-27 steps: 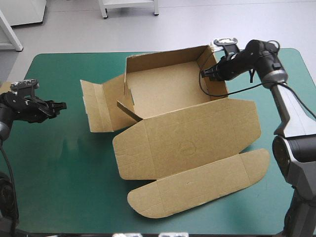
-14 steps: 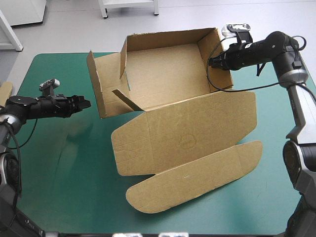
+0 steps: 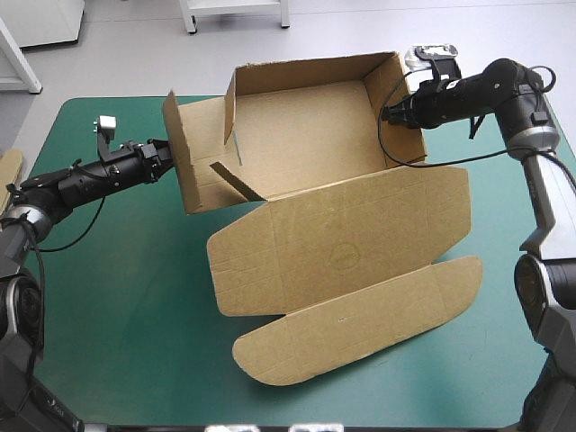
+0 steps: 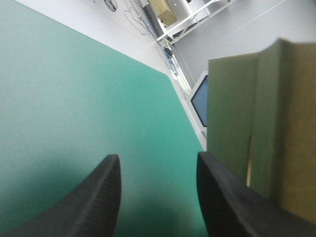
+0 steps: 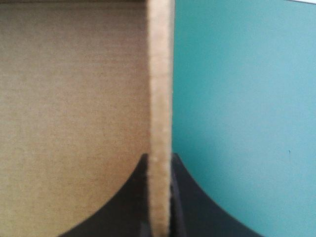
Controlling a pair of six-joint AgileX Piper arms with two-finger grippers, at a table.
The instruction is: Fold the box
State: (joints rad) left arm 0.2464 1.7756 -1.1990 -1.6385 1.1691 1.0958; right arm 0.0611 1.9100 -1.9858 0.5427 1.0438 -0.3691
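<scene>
Right gripper [image 3: 385, 114], pinched tight on the brown box's [image 3: 306, 153] right wall [image 5: 160, 74]. Left gripper [image 3: 165, 155], 2 black fingers parted, holding nothing, just beside the raised left flap [image 3: 198, 162].

No legible text, label or number anywhere.

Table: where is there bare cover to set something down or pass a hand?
The biggest free patch of the table is the near-left corner, between the left claw and the lid of the box. A narrower strip runs along the right edge. The middle and far side are crowded: the box, with the right claw clamped on its wall.
</scene>
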